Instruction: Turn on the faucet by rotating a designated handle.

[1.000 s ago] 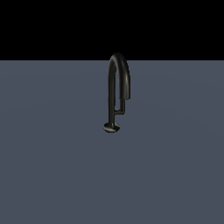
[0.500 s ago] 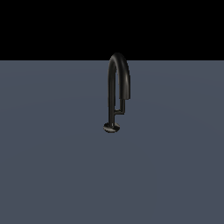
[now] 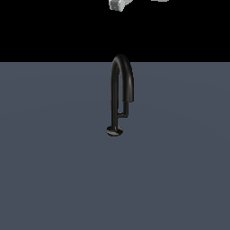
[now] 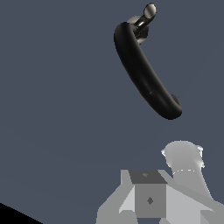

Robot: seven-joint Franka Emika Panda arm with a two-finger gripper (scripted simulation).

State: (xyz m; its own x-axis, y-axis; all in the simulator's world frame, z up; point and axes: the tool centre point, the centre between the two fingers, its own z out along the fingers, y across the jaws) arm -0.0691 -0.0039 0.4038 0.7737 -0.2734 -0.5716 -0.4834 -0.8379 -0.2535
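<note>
The faucet (image 3: 121,90) stands upright on the bare grey floor (image 3: 49,170), about midway across the exterior view. Going left to right there: open floor, then the thin stem rising from the small round base (image 3: 115,130), then the arch curving over and coming down on the exterior view's right, with the handle (image 3: 121,108) as a short thin lever beside the lower stem, tucked between stem and spout. Right of that is open floor again.

The gripper (image 3: 120,4) is only a pale sliver at the top edge of that view, well above the arch and touching nothing. In the wrist view the faucet shows from above as a thick black curve (image 4: 144,72), with the gripper's grey body (image 4: 151,197) in the foreground; its fingertips are not visible, so whether the jaws stand wide or narrow cannot be told.

This looks like the approach step, with the handle still to be reached. The next move likely calls for descending beside the arch, not onto it, and lining up with the small lever low on the stem so it can be pushed round.
</note>
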